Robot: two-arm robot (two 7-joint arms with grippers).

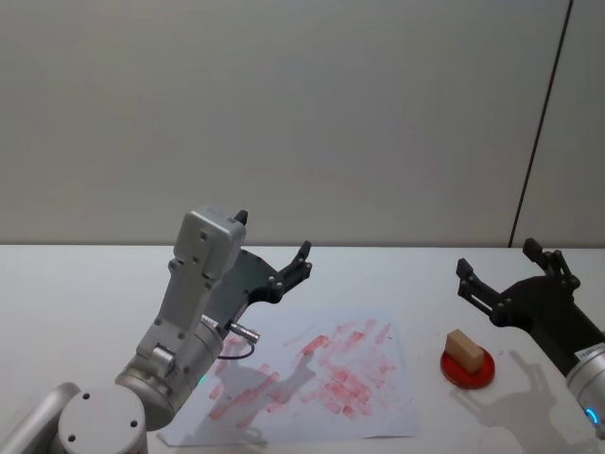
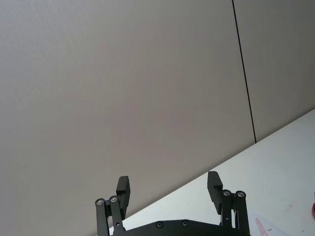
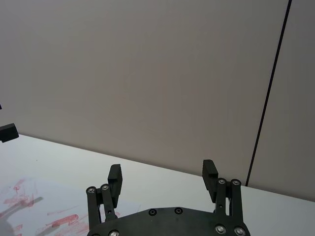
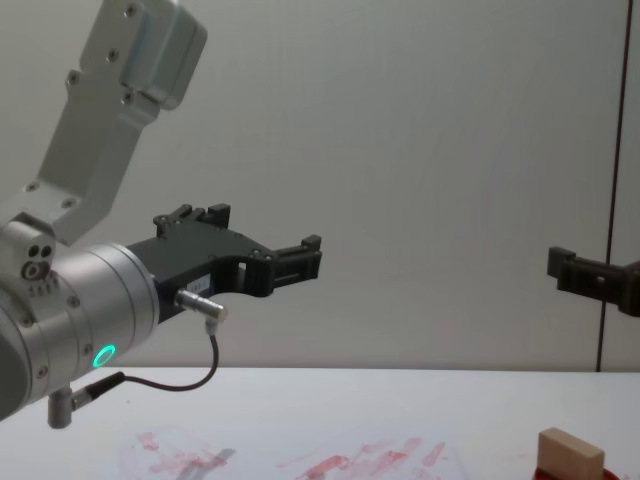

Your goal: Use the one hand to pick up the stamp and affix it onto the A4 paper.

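tan wooden block stamp (image 1: pixel 462 348) sits on round red ink pad (image 1: pixel 470 373) lower right, prob inking; right black claw pincer (image 1: pixel 498 261) open near it to grab, left pincer (image 1: pixel 273 236) open, idle.

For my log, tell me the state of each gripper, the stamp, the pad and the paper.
Left gripper: open, empty, raised above the table.
Right gripper: open, empty, raised above the table.
Stamp: sitting on the pad, not gripped.
Pad: on the table right of the paper, with the stamp on it.
Paper: flat on the table, smeared with red ink.
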